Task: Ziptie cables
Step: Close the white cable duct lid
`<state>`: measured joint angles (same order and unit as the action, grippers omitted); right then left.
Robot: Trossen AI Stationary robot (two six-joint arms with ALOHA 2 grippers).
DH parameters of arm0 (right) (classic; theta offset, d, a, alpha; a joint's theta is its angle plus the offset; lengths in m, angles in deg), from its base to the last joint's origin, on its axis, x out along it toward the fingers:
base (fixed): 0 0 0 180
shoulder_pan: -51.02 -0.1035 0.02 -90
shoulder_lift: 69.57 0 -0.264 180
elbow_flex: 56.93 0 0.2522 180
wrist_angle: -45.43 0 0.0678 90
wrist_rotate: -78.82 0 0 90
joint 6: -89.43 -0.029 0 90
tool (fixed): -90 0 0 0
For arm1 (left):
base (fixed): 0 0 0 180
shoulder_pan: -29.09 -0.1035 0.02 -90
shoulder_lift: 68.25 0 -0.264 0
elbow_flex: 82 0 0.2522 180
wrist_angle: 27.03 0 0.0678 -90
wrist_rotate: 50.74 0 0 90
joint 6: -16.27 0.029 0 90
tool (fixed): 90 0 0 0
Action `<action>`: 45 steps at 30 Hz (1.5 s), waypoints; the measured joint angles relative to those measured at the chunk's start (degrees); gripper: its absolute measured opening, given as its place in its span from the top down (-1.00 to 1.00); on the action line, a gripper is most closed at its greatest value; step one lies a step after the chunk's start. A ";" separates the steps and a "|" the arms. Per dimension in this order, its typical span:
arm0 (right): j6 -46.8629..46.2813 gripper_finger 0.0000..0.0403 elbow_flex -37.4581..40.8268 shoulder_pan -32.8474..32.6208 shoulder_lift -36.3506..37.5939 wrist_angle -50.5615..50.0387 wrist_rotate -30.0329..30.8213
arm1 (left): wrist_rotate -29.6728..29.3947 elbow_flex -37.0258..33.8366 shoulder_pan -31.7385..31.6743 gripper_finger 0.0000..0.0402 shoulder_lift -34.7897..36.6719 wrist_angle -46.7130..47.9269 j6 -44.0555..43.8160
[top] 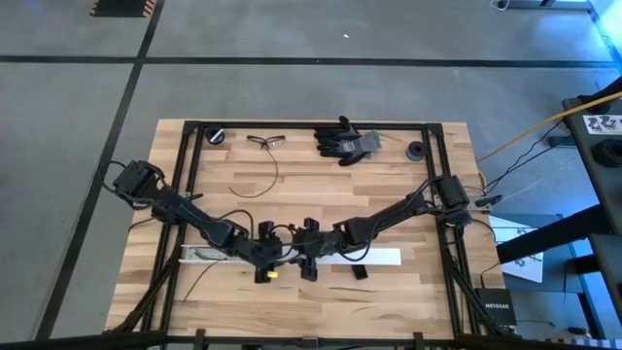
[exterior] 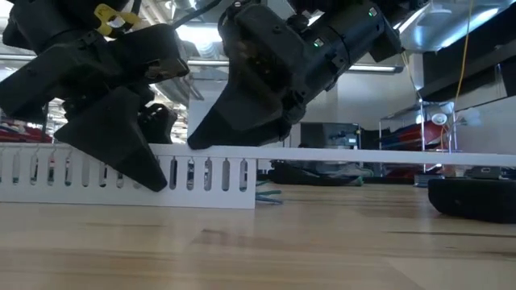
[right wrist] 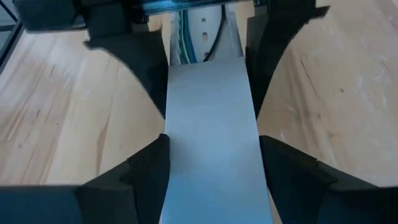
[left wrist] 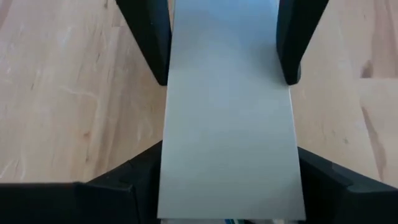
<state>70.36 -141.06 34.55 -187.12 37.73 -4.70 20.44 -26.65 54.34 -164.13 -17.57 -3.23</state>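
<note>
left pincer, right pincer straddling white strip

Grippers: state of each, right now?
Left gripper: open around the white cover strip, fingers at both edges.
Right gripper: part open around the same strip.

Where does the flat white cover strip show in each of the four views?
High view: white cover strip lies lengthwise near the table's front edge, under both grippers.
Low view: thin horizontal band across the middle.
Left wrist view: fills the centre.
Right wrist view: centre.
Shared landmark: slotted white duct beneath it.
</note>
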 joint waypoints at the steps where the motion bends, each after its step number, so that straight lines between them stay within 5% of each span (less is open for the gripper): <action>1: 0.05 -0.08 -0.02 0.02 -0.03 0.05 -0.04 | -0.06 0.00 -0.02 -0.20 -0.01 -0.06 0.16; 9: 0.02 -0.08 -0.09 0.02 0.06 -0.64 -0.20 | 6.24 0.15 -2.34 -0.35 0.05 -1.70 2.37; 19: -0.09 -0.08 -0.22 0.02 0.19 -2.26 -0.17 | 4.06 2.65 1.51 -0.38 9.34 19.09 -5.69; 23: -0.02 -0.08 -0.21 0.02 0.21 -2.42 -0.13 | -2.11 -0.10 4.71 -0.38 8.79 15.44 -6.15; 32: -0.04 -0.08 -0.16 0.00 0.28 -2.66 -0.05 | -4.03 -6.77 6.51 -0.36 7.48 4.59 -7.14; 40: -0.09 -0.08 -0.03 -0.02 0.28 -1.55 -0.08 | -4.41 -8.59 6.58 -0.01 7.37 -0.02 -6.44; 45: -0.09 -0.08 0.07 -0.04 0.08 0.78 -0.28 | -4.07 -8.59 6.48 0.02 6.67 -2.15 -5.35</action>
<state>70.27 -140.98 34.50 -187.04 38.51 -4.98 16.37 -35.24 60.82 -157.45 -19.72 -8.58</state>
